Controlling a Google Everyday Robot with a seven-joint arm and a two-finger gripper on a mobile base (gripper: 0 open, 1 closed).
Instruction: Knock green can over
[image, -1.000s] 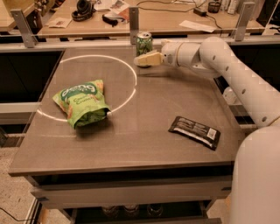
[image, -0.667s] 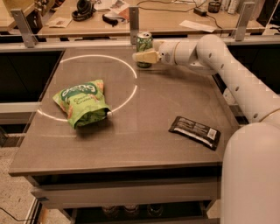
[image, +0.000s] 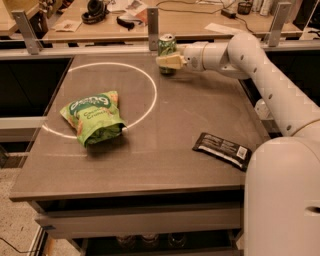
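Green can (image: 166, 45), upright (long axis vertical), at far edge of table (image: 165, 165), 12 o'clock. Gripper (image: 168, 61) extended from 3 o'clock, overlapping can's lower half, seemingly touching; partly open; closing or not, impossible to tell. Likely grasp.

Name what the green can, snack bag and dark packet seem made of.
Green can: likely thin metal, silver rim and top glinting; the end effector is at its lower half. Snack bag: crinkled glossy plastic film, by its creases. Dark packet: flat plastic or foil wrapper, slight sheen; unclear which.
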